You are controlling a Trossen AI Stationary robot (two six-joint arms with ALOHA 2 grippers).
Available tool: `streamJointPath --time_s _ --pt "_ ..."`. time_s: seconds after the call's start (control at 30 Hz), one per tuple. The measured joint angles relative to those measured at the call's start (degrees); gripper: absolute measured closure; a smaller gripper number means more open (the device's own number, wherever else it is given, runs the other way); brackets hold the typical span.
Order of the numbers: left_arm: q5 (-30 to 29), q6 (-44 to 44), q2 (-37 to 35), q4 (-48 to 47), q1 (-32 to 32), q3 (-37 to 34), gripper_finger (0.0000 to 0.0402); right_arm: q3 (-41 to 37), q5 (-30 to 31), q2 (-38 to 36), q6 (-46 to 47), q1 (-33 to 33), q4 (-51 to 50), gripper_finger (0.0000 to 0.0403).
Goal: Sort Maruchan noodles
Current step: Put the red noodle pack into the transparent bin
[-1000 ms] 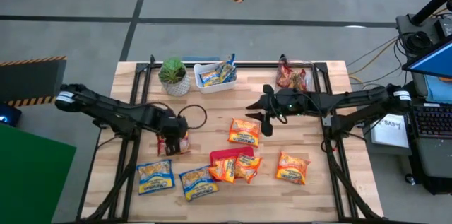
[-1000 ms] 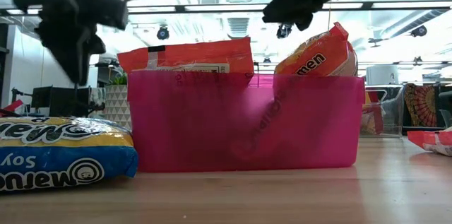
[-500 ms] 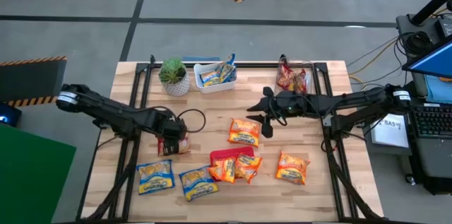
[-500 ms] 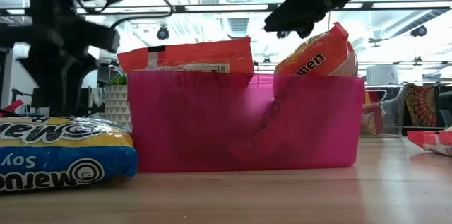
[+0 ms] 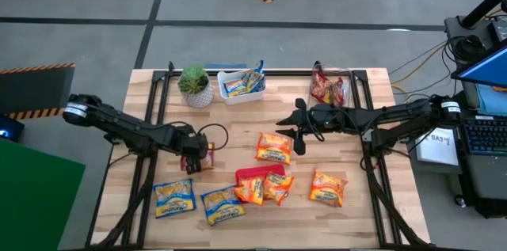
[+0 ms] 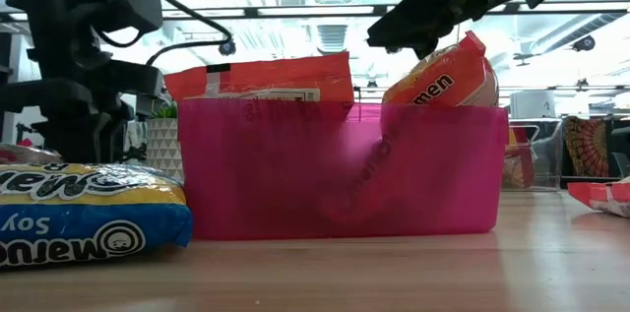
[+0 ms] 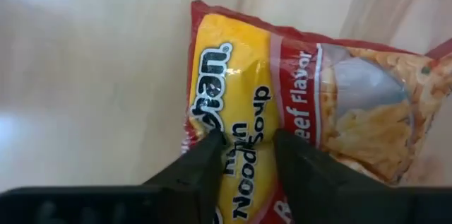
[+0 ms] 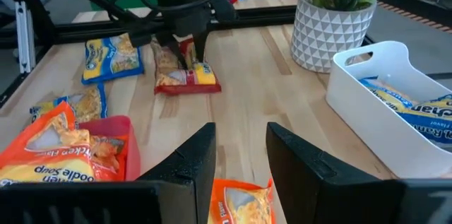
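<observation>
One red-and-yellow beef-flavor noodle packet (image 7: pixel 296 104), crinkly and lying flat on the left of the wooden table (image 5: pixel 372 207), sits between the left gripper (image 7: pixel 244 150)'s partly open fingers, not yet pinched. The right gripper (image 8: pixel 240 150) hovers mid-table, parted, holding nothing. Striped floor tape lies beyond the table.

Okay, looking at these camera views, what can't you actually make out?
- Pink bin, low view: its wall hides its packets' lower halves.
- Clear bin, high view: contents too small to count.
- Red beef packet, left wrist view: the left gripper covers part; the edge crops its end.
</observation>
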Motion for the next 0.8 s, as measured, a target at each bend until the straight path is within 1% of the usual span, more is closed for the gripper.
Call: streamJointPath --time_s 0.1,0.2,0.23,0.33,0.5,0.57,0.63,0.7,0.8 --pt "-3.8 1.5 0.1 0.7 0.0 0.4 0.0334 0.0 0.0 0.0 -0.1 0.0 0.7 0.0289" --pt "-8.2 4.0 0.1 3.5 0.0 0.6 0.0384 0.0 0.0 0.0 -0.5 0.0 1.6 0.0289" --pt "-10.1 4.5 0.1 5.0 0.0 0.6 0.0392 0.0 0.0 0.0 -0.5 0.0 1.9 0.0289" --pt "-16.8 6.9 0.2 12.4 0.1 0.4 0.0394 0.0 0.0 0.0 -0.3 0.0 2.1 0.0289" --pt "-23.3 17.2 0.4 28.9 0.9 -1.1 0.04 0.0 0.6 0.0 2.3 -0.2 2.3 0.0289" --pt "-23.8 21.2 0.3 34.8 1.8 -1.2 0.0401 0.0 0.6 0.0 4.4 -0.7 3.2 0.0289" --pt "-23.9 24.2 0.3 38.1 2.1 -1.1 0.0401 0.0 1.1 0.0 7.2 -1.4 4.6 0.0289" --pt "-23.2 26.6 -0.3 36.4 2.0 -0.2 0.0401 0.0 2.3 0.0 9.9 -2.1 5.2 0.0289" --pt "-18.5 27.6 -1.6 29.4 1.9 1.8 0.0401 0.0 2.6 0.0 13.2 -3.7 4.5 0.0289"
